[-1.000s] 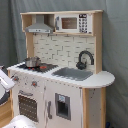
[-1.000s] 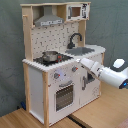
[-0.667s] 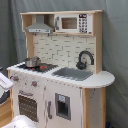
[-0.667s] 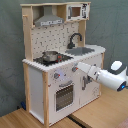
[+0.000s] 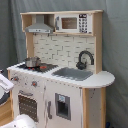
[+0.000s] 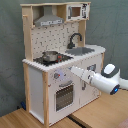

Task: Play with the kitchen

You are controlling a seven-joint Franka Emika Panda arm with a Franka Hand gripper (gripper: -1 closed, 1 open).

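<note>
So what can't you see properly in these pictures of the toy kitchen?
- The white robot arm's gripper: in the second exterior view, its fingers are too blurred to read against the white-and-wood toy kitchen.
- In the first exterior view, the left edge cuts off the arm.
- Inside the small silver pot: hidden by its wall.

Soft, even indoor light, faint shadows, no glare; both exterior views are mildly blurred throughout.
</note>
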